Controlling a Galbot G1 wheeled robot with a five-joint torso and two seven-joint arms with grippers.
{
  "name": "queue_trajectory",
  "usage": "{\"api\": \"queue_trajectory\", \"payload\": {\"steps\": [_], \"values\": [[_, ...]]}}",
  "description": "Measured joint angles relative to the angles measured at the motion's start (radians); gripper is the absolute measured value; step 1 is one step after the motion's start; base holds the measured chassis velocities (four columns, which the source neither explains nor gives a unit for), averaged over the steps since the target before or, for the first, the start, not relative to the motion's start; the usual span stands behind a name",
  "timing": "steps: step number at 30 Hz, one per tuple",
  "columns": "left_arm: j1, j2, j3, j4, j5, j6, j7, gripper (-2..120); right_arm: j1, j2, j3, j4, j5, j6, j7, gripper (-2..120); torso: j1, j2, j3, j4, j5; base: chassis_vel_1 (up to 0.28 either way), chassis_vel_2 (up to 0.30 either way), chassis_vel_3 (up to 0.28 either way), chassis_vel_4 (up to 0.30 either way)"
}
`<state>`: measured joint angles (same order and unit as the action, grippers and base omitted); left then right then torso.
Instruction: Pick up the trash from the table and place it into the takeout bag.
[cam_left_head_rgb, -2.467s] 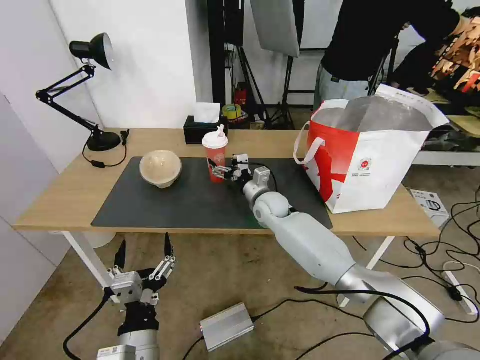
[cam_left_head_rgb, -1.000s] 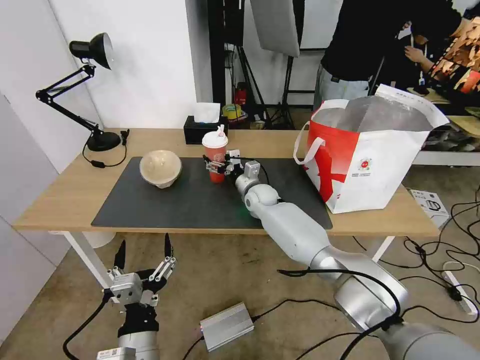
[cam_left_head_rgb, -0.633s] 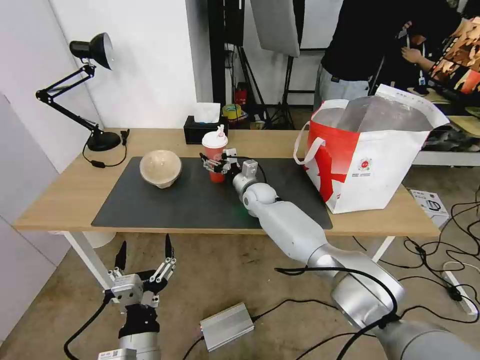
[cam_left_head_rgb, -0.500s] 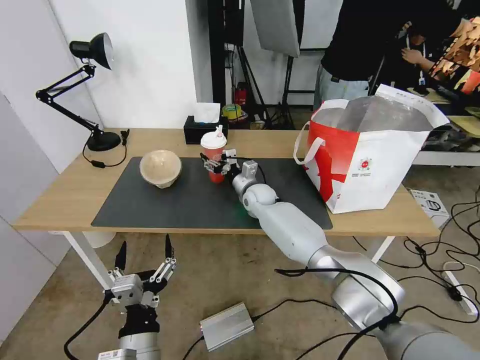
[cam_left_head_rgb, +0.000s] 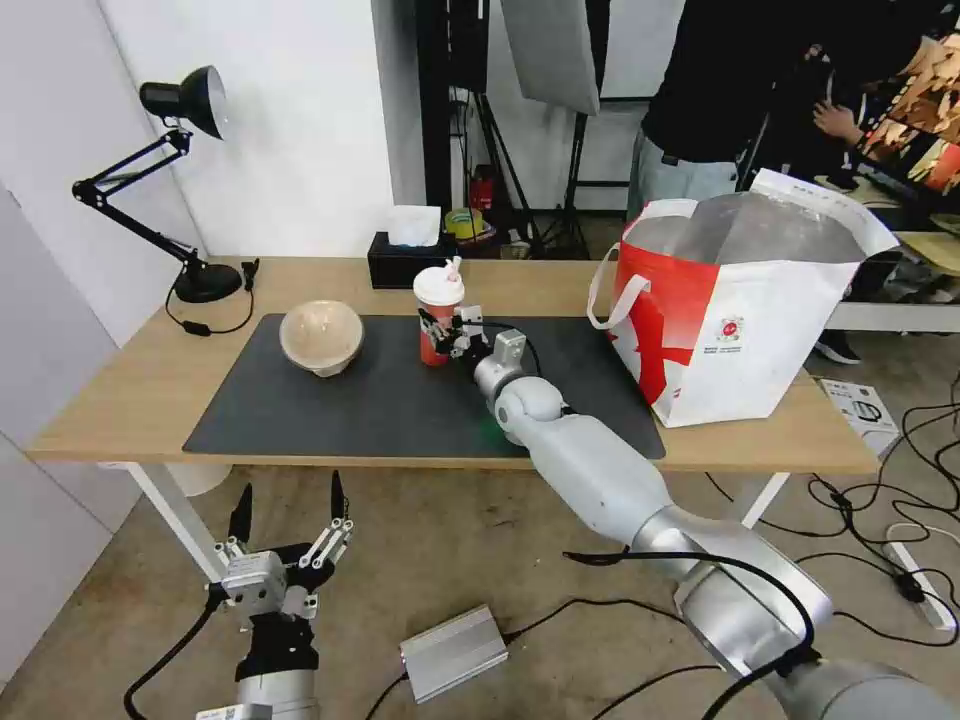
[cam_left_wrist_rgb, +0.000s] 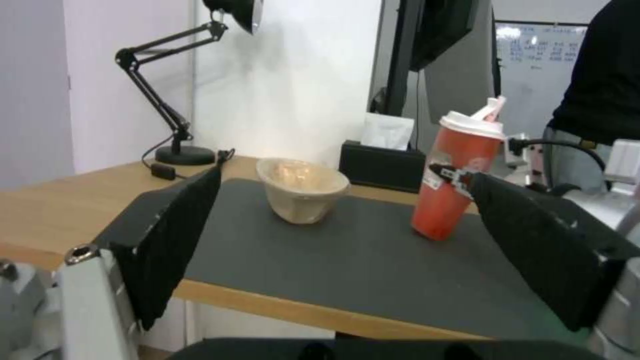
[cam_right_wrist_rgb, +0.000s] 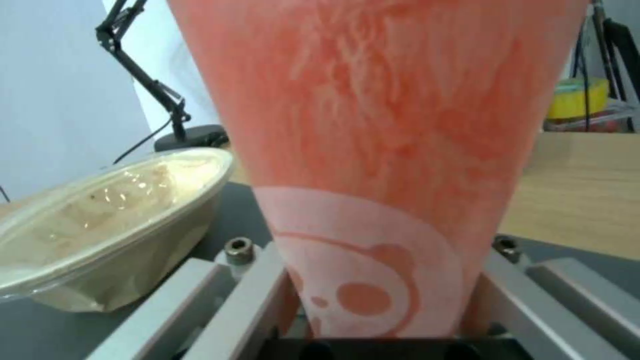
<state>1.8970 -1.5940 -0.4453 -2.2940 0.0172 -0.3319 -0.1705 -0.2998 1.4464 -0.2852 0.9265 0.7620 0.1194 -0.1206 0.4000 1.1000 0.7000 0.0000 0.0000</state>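
From the head view, the right gripper (cam_left_head_rgb: 446, 331) has its jaws clamped on the red cup (cam_left_head_rgb: 437, 312), tilted on the tabletop (cam_left_head_rgb: 120, 390) mat — the takeout bag (cam_left_head_rgb: 735, 320) stands well apart. Left wrist view: left gripper (cam_left_wrist_rgb: 347, 250) jaws apart higher than the tabletop edge. Right wrist view: beige bowl (cam_right_wrist_rgb: 100, 225) beside the cup.

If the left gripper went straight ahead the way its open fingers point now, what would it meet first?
Judging from the left wrist view, the left gripper, open and parked higher than the long light wood table, would clear that table's front edge and pass out over the mat. The small beige lidded bowl sits beyond, though depth is unclear.
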Motion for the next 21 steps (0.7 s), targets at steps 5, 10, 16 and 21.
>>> {"api": "queue_trajectory", "payload": {"steps": [5, 10, 16, 21], "values": [[0.008, -0.001, 0.001, -0.01, 0.003, 0.002, 0.0, 100, -0.016, -0.051, -0.003, 0.092, 0.004, -0.024, 0.03, 9, 0.0, 0.0, 0.0, 0.0, 0.0003, 0.0, 0.0, 0.0, 0.0], [0.009, -0.001, -0.004, -0.012, 0.002, 0.003, -0.001, 100, -0.018, -0.131, -0.007, 0.209, 0.048, -0.056, 0.051, 9, 0.0, 0.0, 0.0, 0.0, 0.0001, 0.0, 0.0, 0.0, 0.0], [0.004, -0.001, -0.006, -0.015, 0.0, 0.004, -0.001, 100, -0.018, -0.207, -0.012, 0.313, 0.09, -0.088, 0.068, 9, 0.0, 0.0, 0.0, -0.0001, 0.0002, 0.0, 0.0, 0.0, 0.0], [-0.007, -0.001, -0.005, -0.018, -0.003, 0.003, -0.003, 100, -0.01, -0.303, -0.013, 0.46, 0.163, -0.127, 0.095, 9, 0.0, 0.0, 0.0, 0.0, 0.0003, 0.0, 0.0, 0.0, 0.0]]}}
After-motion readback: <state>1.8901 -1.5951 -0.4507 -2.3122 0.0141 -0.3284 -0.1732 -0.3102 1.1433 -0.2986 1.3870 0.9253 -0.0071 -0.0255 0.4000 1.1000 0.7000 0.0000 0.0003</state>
